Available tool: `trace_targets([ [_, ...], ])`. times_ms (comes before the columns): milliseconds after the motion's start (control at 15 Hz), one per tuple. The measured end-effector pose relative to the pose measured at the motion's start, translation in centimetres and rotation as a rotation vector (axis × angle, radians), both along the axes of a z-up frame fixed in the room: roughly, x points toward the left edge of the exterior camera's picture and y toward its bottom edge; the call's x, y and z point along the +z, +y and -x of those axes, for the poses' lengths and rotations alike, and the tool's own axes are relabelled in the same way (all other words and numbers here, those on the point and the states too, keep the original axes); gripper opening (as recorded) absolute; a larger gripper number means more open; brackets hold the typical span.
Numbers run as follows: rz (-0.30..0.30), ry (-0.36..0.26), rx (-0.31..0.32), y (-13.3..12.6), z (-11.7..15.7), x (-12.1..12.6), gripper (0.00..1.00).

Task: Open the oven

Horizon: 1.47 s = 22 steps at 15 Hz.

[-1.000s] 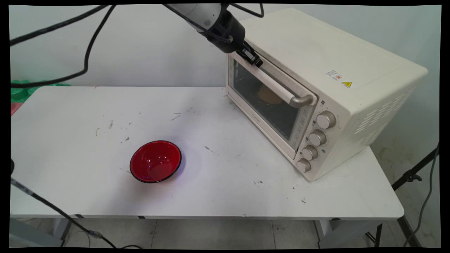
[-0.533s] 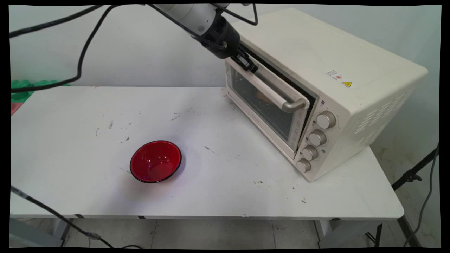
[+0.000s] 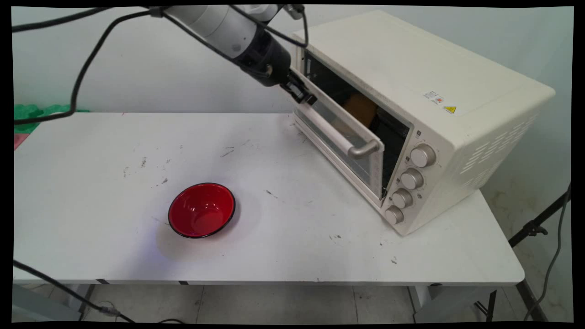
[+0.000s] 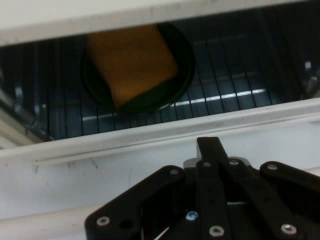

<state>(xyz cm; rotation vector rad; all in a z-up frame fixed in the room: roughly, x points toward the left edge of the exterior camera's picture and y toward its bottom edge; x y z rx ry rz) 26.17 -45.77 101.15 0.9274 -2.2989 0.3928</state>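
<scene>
The claw [image 3: 305, 95] has drawn the oven door [image 3: 340, 137] further open — leftward.

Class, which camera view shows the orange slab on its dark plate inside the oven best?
The hand view: it looks through the door gap onto the orange slab lying on its dark plate on the rack. The main view shows only an orange patch in the oven's dark opening.

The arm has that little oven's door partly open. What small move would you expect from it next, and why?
Probably pulling the handle further outward and down. The gripper sits at the handle's far end, and the oven door is only partly open. Something orange on a dark plate lies on the rack inside, hard to reach past the door.
</scene>
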Motion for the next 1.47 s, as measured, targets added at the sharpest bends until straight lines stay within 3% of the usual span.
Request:
trace_targets([
  [1467, 0.010, 0.039, 0.019, 4.7, -8.3, -6.5, 0.00],
])
